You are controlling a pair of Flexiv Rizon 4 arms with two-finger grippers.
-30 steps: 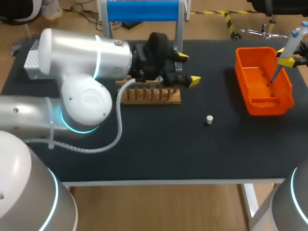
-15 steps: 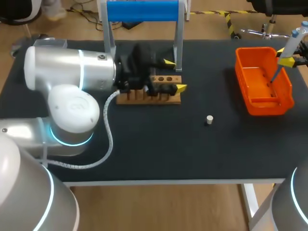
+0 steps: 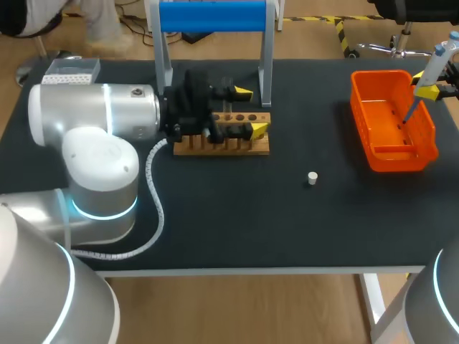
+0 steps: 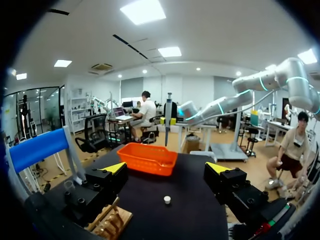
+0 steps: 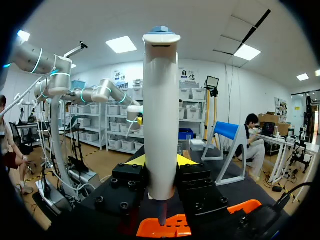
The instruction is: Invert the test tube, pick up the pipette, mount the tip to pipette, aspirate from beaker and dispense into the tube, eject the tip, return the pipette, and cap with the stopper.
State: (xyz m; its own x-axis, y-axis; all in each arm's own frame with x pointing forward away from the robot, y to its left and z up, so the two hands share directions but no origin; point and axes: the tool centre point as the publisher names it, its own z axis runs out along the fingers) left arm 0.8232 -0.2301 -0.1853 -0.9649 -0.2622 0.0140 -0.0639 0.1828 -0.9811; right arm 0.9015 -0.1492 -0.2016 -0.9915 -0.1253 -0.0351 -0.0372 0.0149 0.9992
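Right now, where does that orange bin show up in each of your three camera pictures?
Head view: the orange bin sits at the table's right end, under the pipette.
Left wrist view: far ahead of the left gripper, past the white stopper.
Right wrist view: just under the right gripper, below the pipette.
Shared landmark: the blue-topped stand, seen in all three.
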